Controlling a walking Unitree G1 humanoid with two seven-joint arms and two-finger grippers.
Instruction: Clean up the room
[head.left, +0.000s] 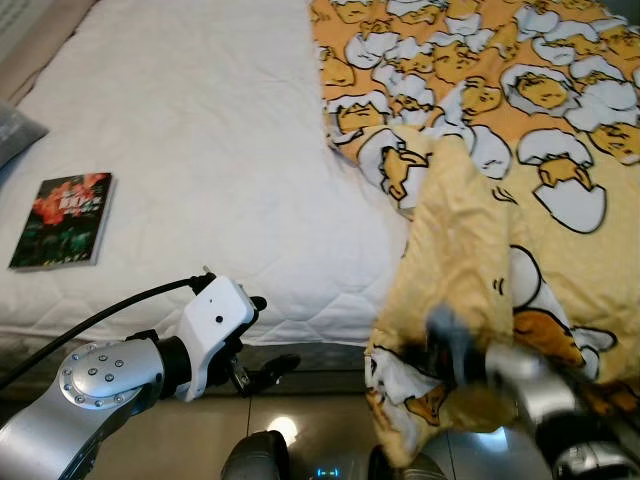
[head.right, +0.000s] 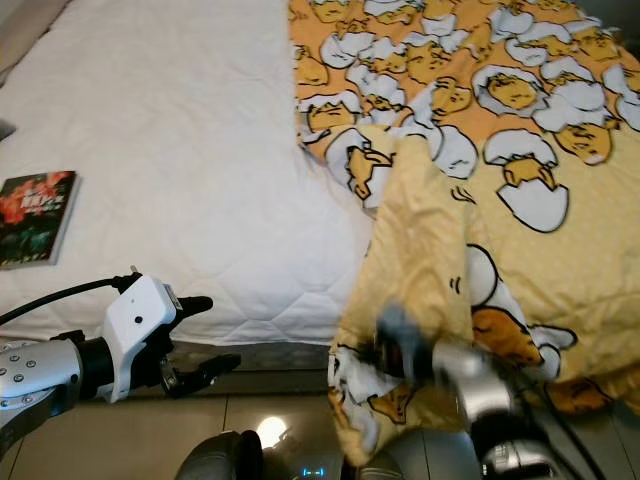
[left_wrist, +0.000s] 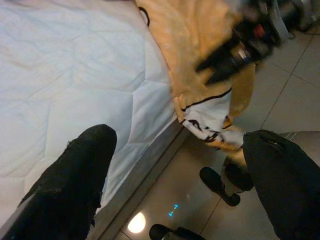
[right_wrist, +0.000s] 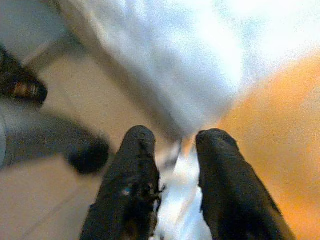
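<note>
**Blanket Not in Hand, Bed Only Half Made**

We stood at the foot of the bed (head.left: 200, 150), its white quilted mattress filling the upper left and middle of the head views. The yellow blanket (head.left: 500, 120) with the egg-and-duck print covered only the right part of the bed, from the top right of the frame down; its near corner was bunched up and hung over the mattress edge towards the tiled floor (head.left: 320, 420) at the lower right.

Our right gripper (right_wrist: 172, 165) was at that hanging corner, blurred in the head views at lower right. In its wrist view the two black fingers stood close together with a strip of white and yellow cloth visible between them, but we judged that we did not have the blanket's edge pinched. Our left gripper (head.left: 262, 340) hovered at the lower left, just off the mattress edge, its fingers spread wide and holding nothing; its wrist view looked across the mattress corner to the dangling cloth.

A book (head.left: 63, 220) with a dark, red-flowered cover lay flat on the bare mattress at the left edge of the frame, well apart from both grippers.

As we judged it, the tidying was at an early stage: the blanket was neither gripped nor yet spread across the bed, and the book remained to be put away.
</note>
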